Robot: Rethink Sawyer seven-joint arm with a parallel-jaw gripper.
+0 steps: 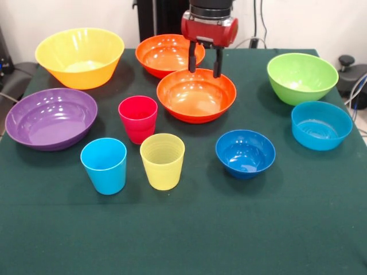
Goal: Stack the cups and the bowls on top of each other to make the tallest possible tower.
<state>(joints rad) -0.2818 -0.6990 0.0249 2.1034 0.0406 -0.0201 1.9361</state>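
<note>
Three cups stand upright and apart at the table's middle left: red-pink, light blue, translucent yellow. The bowls lie spread out singly: large yellow, purple, two orange, one at the back and one nearer, lime green, small dark blue, small lighter blue. Nothing is stacked. My gripper hangs open and empty over the far rim of the nearer orange bowl, its black fingers pointing down.
A dark green cloth covers the table. Its edges run along the left, right and back. The robot's black pedestal stands behind the back orange bowl. Cables and dark gear lie off the table's right side.
</note>
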